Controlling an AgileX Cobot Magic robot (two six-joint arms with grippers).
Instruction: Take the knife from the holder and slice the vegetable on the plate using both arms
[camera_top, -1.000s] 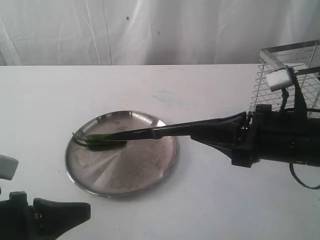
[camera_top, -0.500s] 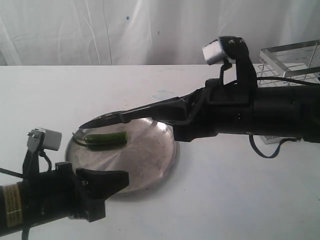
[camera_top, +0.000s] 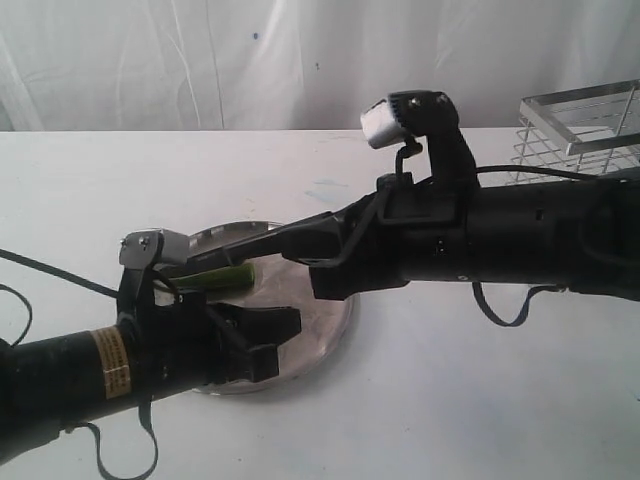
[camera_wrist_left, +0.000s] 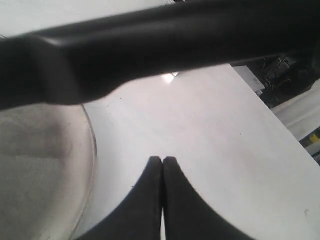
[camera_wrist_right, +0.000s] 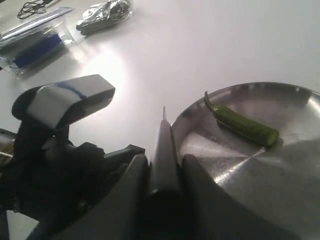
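From the side of the table (camera_top: 90, 180), the right gripper (camera_top: 335, 240) reaches in across the plate (camera_top: 338, 312) with the knife (camera_top: 255, 240) clamped between its fingers. The blade slants out over the plate, and its tip is hidden behind the left arm's camera block. The vegetable (camera_top: 218, 278) lies on the far part of the plate, under the blade; I cannot tell whether steel touches it. The left gripper (camera_top: 285, 338) hangs over the near part of the plate with nothing in it. The holder (camera_top: 565, 150) stands well apart at the table's far right corner.

Through the left wrist camera, the left gripper (camera_wrist_left: 162, 160) has its fingers pressed tight together, empty, over bare table just beside the plate (camera_wrist_left: 93, 150) rim. A dark blurred bar (camera_wrist_left: 150, 45) crosses overhead; I cannot tell if it is knife or arm.

Through the right wrist camera, the right gripper (camera_wrist_right: 163, 162) squeezes the knife (camera_wrist_right: 163, 137) from both sides. The blade is seen edge-on, its point aimed past the plate (camera_wrist_right: 280, 175) rim. The vegetable (camera_wrist_right: 245, 127) lies apart from the blade, its curved stem near the rim and its other end blunt. The left gripper (camera_wrist_right: 122, 152) sits just beside the knife.
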